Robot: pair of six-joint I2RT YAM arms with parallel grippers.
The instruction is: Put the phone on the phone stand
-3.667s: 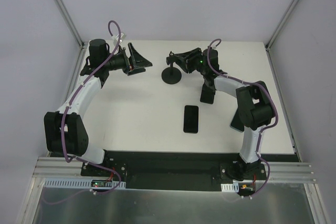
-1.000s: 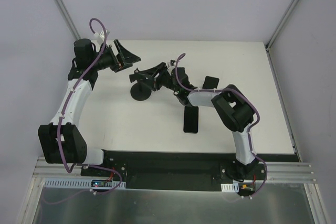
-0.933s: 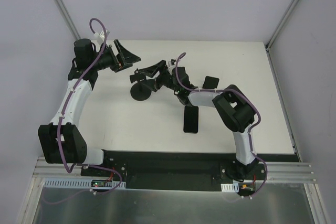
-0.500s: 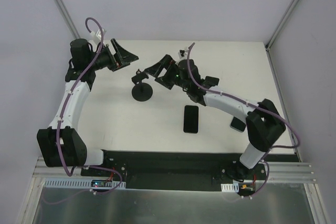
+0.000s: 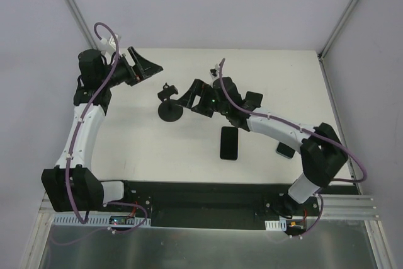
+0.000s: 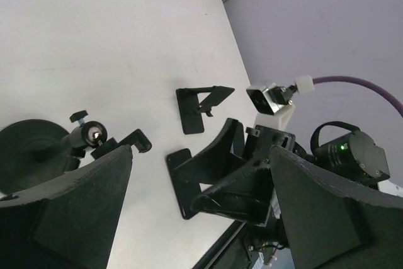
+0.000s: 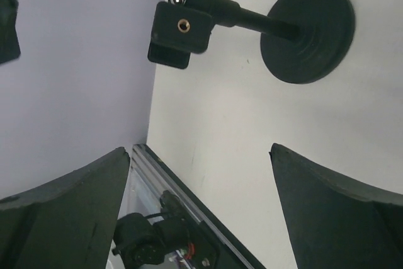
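The phone [image 5: 229,143] lies flat on the bench [image 5: 157,149], long axis twelve to six, at five o'clock from the right claw [image 5: 187,96]. That claw gapes empty beside the upright stand [image 5: 170,111]. The right arm is nearer. The left claw [image 5: 146,69] is also spread apart and empty.

The phone stand [image 5: 170,110] is standing on the table [image 5: 283,74], left of centre. The phone [image 5: 229,143] is lying flat on the table, right of the stand and nearer the arm bases, well apart from it. The right gripper [image 5: 192,97] is hanging just right of the stand's top, not touching. The left gripper [image 5: 143,67] is hanging behind and left of the stand.
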